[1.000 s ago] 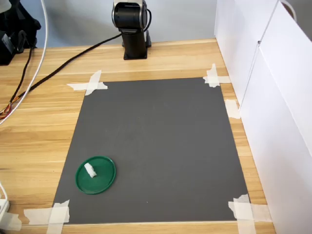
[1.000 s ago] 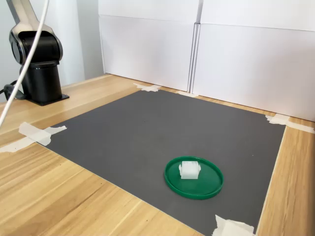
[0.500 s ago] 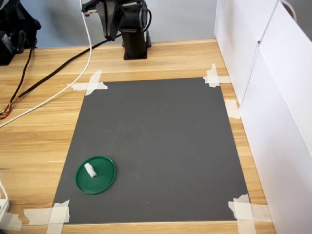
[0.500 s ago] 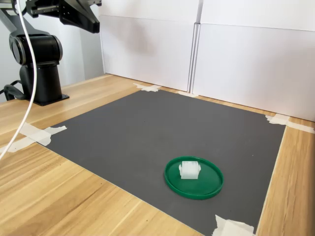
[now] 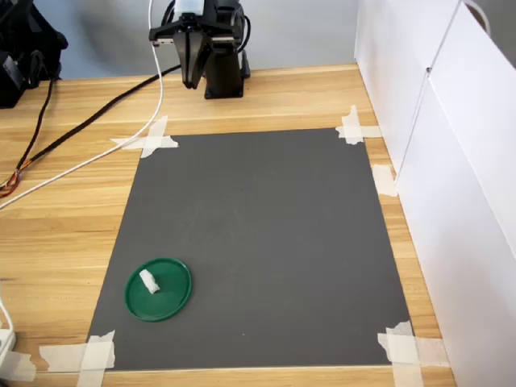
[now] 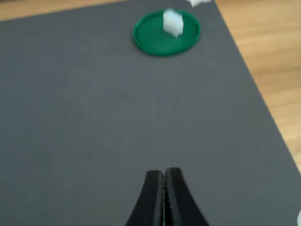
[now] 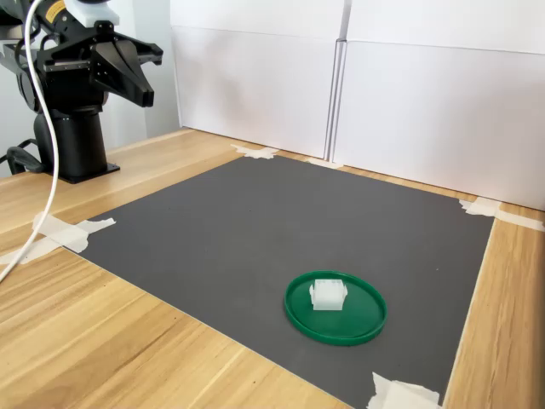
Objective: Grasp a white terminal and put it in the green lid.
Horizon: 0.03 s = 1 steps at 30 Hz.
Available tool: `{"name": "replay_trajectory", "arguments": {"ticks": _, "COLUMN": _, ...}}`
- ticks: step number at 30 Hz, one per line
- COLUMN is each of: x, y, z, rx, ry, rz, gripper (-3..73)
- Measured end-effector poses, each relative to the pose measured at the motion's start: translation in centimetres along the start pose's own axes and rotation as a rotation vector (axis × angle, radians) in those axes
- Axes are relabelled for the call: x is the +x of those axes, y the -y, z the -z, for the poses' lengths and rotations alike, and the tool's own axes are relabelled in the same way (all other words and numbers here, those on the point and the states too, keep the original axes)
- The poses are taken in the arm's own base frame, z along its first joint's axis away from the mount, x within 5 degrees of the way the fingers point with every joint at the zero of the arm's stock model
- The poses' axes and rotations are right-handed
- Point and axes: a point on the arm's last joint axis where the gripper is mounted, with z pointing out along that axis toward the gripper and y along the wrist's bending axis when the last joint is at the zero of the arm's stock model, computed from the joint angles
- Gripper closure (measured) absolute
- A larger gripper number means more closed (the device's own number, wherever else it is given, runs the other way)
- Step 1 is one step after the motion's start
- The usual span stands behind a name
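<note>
While the white terminal (image 7: 328, 294) is seen resting inside the green lid (image 7: 372, 322) — unmoved in both exterior views — the gripper (image 5: 192, 79) has been swung down near the base, well apart. Its jaws are pressed together on nothing — the placement is judged done.

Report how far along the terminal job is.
Done: the white terminal sits inside the green lid on the dark mat. In hand: nothing; the gripper is shut and empty, up near the arm's base. Nothing visibly remains.
</note>
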Motion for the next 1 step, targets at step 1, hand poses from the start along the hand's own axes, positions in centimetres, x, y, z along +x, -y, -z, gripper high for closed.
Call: {"name": "replay_trajectory", "arguments": {"ticks": 1, "x": 0.27, "y": 0.01, "z": -0.1, "rx": 0.0, "ry": -0.009, "rz": -0.001, "gripper": 71.6}}
